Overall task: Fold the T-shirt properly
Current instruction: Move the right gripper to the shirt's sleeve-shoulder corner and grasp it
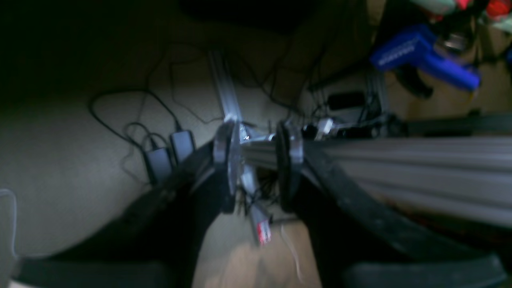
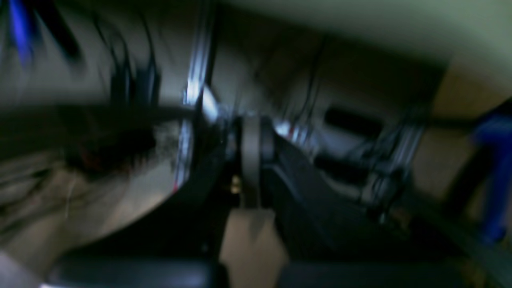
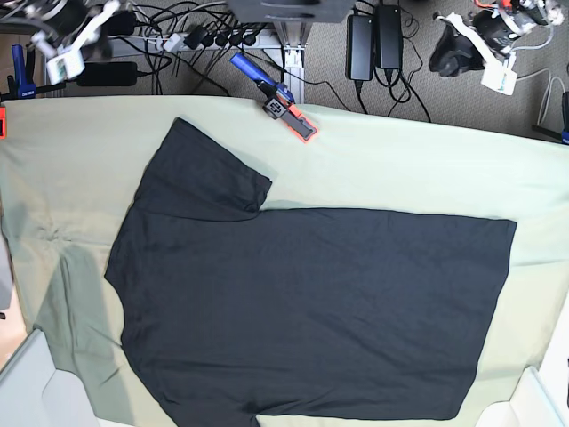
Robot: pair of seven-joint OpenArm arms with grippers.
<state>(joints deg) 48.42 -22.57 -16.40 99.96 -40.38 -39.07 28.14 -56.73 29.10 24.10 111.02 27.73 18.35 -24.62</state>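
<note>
The black T-shirt (image 3: 302, 302) lies flat; both tools hold nothing, left tool (image 1: 256, 172) half open, right tool (image 2: 251, 160) closed, so it could push wrinkles into the cloth

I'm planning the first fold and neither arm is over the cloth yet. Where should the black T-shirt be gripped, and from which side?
Probably at the sleeve tip of the T-shirt, coming from above at the far edge of the table. That sleeve lies flat and sticks out from the body, so its corner is free on the green cloth, easy to pinch and lift inward. The other sleeve is cut off by the frame's bottom edge.
</note>
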